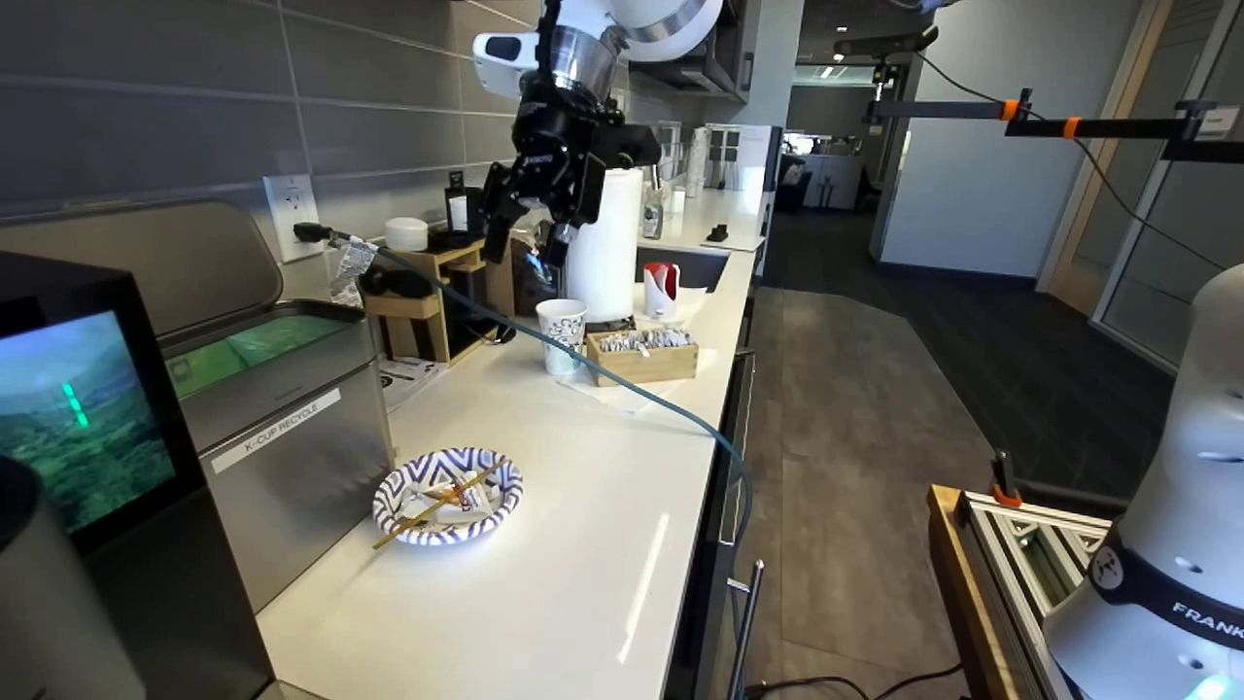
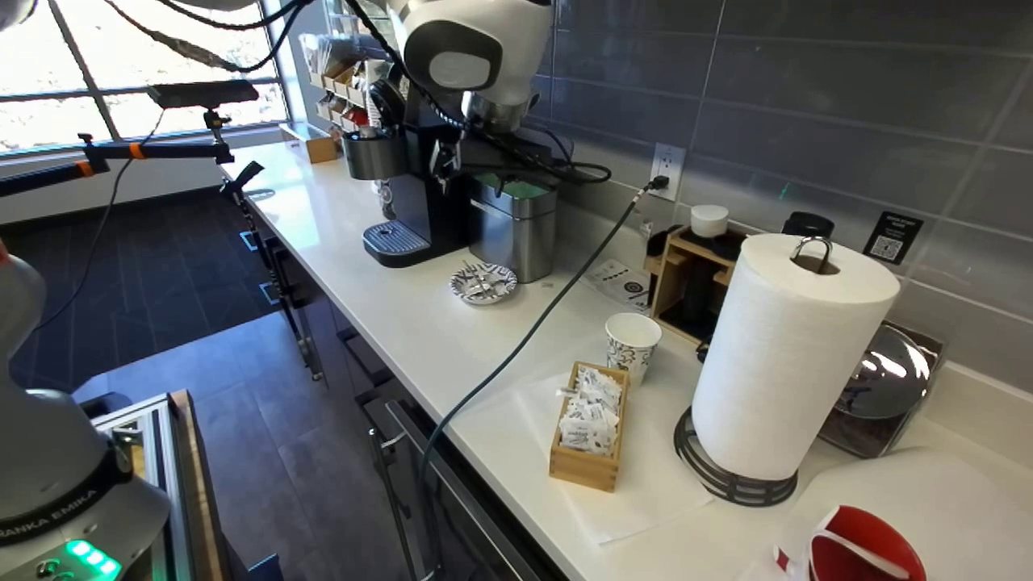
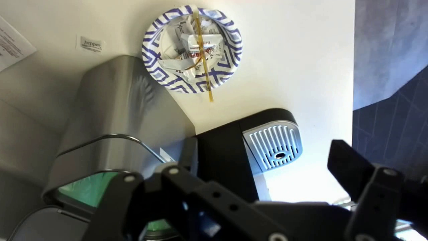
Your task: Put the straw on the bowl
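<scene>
The straw (image 1: 466, 487) is a thin tan stick lying across the top of the bowl (image 1: 494, 518), one end sticking out past the rim. The bowl has a blue-and-white geometric pattern and holds white sachets. The wrist view shows the straw (image 3: 205, 63) on top of the sachets, spanning the bowl (image 3: 235, 50) from rim to rim. The bowl (image 2: 507, 291) also shows in an exterior view, where the straw is too small to tell. My gripper (image 1: 527, 251) is open, its fingers wide apart and empty. It is high above the counter, apart from the bowl; the wrist view shows the gripper (image 3: 264, 150) too.
A steel bin (image 1: 292, 457) stands beside the bowl, and a coffee machine (image 2: 432, 186) is close by. A cable (image 2: 533, 327) hangs across the counter. A wooden box of sachets (image 2: 587, 470), a paper cup (image 2: 632, 343) and a paper towel roll (image 2: 795, 363) stand farther along.
</scene>
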`<act>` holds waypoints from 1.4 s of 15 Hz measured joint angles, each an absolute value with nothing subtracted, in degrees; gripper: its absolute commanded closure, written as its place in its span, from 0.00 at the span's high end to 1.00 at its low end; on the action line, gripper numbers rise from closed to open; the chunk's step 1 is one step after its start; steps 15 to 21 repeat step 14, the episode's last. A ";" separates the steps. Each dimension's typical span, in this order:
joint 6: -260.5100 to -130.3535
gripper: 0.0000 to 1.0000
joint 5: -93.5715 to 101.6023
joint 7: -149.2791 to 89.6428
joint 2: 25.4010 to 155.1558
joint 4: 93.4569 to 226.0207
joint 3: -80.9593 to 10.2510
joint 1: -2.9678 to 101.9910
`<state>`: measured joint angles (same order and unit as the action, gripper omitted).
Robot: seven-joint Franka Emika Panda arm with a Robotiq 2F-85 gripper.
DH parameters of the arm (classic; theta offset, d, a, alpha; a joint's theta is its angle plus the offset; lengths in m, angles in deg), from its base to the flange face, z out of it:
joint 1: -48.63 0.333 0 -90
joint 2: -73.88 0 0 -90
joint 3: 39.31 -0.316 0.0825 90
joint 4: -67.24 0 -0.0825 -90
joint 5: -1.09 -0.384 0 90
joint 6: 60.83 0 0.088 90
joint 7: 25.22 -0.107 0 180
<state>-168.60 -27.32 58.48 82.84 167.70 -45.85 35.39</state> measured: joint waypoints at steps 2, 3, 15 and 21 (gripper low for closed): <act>-168.71 1.00 -27.32 58.47 82.68 167.49 -44.81 36.26; -168.77 1.00 -27.32 58.47 83.00 167.38 -44.62 36.44; -171.90 1.00 -7.48 40.39 69.23 175.77 -37.36 39.46; -171.90 1.00 -7.48 40.39 69.23 175.77 -37.36 39.46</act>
